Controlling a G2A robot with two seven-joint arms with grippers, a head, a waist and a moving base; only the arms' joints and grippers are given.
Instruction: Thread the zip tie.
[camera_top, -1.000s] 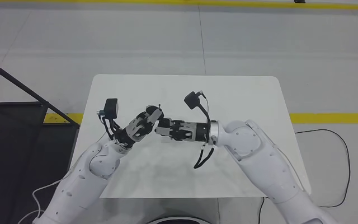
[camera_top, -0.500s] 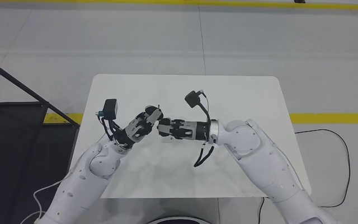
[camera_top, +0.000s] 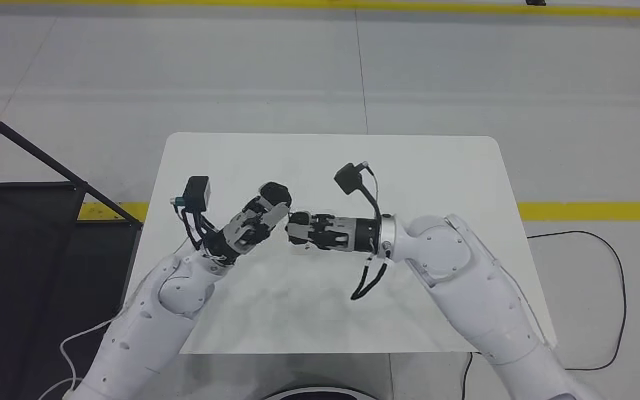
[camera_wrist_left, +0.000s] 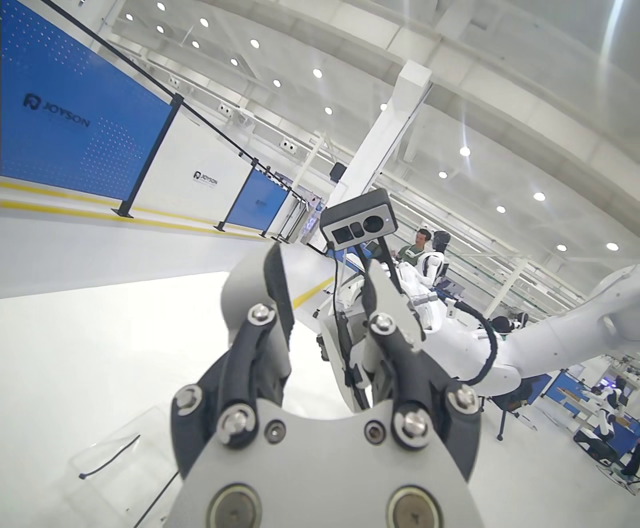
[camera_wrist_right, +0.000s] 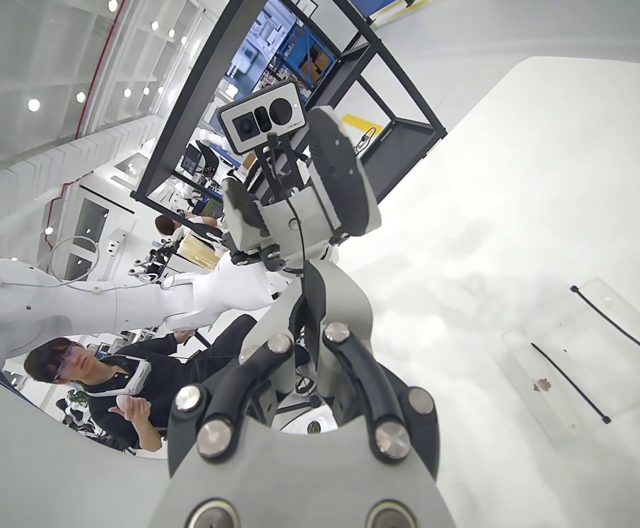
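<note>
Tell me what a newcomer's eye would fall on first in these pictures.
Two hands meet almost tip to tip above the middle of the table. The left hand gapes open, facing the right hand, which pinches a thin black zip tie. Next come the spare zip ties lying on a clear sheet on the table.

Reference: table (camera_top: 440, 180). Above its middle, the left gripper (camera_top: 272, 196) hangs on the left-edge side and the right gripper (camera_top: 294, 228) just beside it on the right-edge side, tips facing. On the table lies a tray (camera_wrist_right: 525, 350) bearing two zip ties (camera_wrist_right: 570, 382), apart.
</note>
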